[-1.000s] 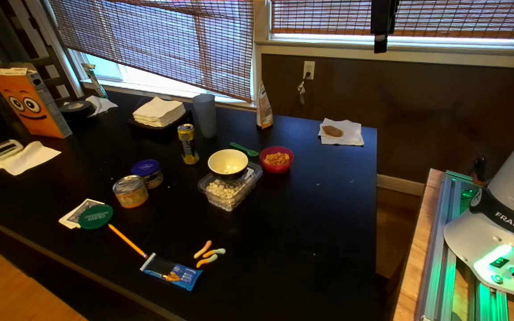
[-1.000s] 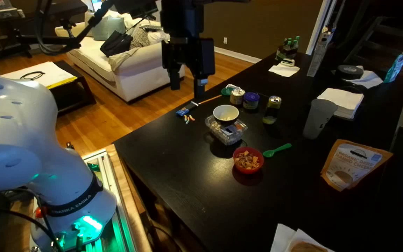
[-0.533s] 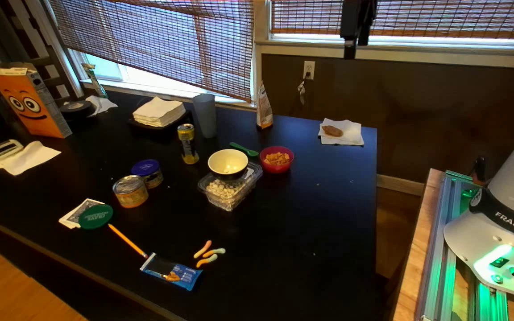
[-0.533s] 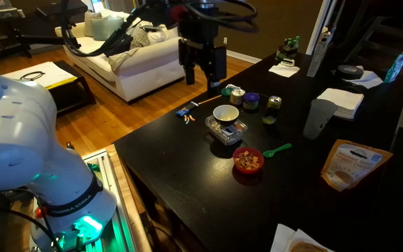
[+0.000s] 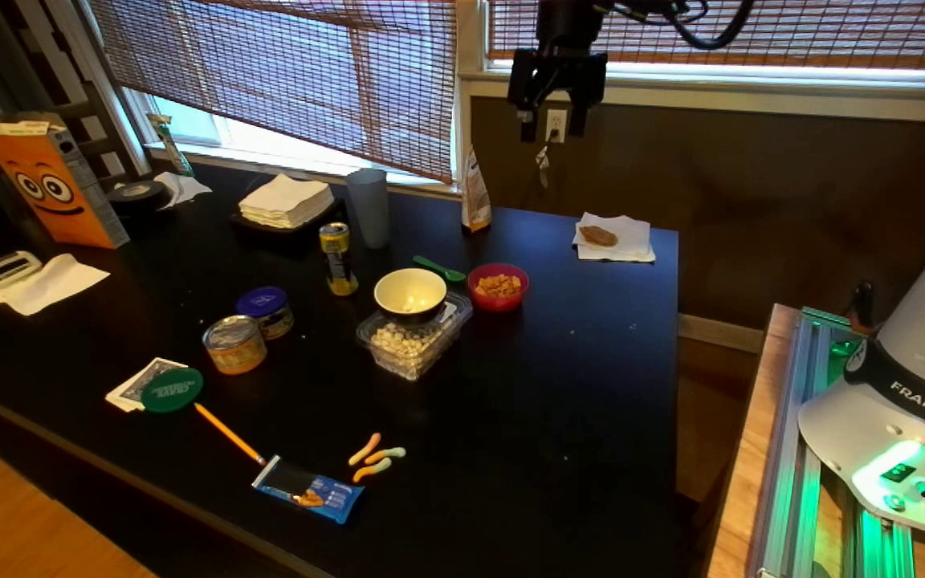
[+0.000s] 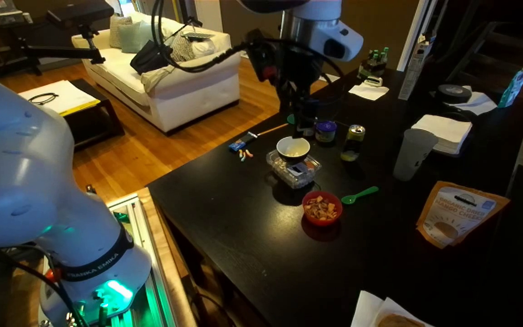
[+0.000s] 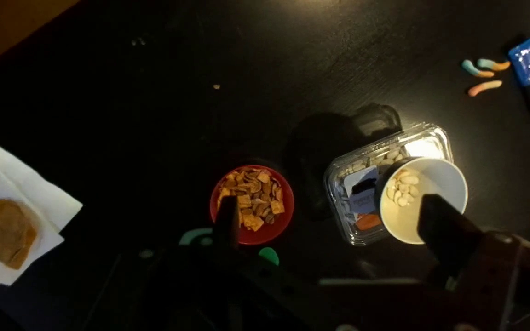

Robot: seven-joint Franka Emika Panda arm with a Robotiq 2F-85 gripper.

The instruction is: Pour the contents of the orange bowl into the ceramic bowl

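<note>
"Woven blinds (image 5: 286, 80) hang behind a dark table (image 5: 583, 401) set with all sorts. Where's our bowl among it?"

"Near the middle. The orange bowl (image 5: 498, 306) stands upright on the tabletop, filled with brown and orange bits (image 7: 258, 186). A green spoon (image 6: 362, 194) lies just beside it."

"And the one it goes into?"

"The ceramic bowl (image 5: 422, 282) sits on top of a clear plastic container (image 5: 410, 371), near the orange bowl but apart from it. The wrist view shows a few pale pieces (image 7: 403, 188) lying inside."

"How is the gripper (image 5: 552, 131)?"

"Up in the air over the table, its fingers (image 7: 444, 218) spread wide with nothing held between them. I'd call this the approach: grasp and pour are both still to do."

"So what does the next move want?"

"Centring, I think. In the wrist view one fingertip overlaps the orange bowl, so it isn't midway between the two. Line up, then go down with one finger inside the rim and one outside, clear of the spoon."

"And after that?"

"Lift it level, or the bits may spill early. Then tip slowly; the ceramic bowl looks perched up there, and a knock could shift it."
</note>
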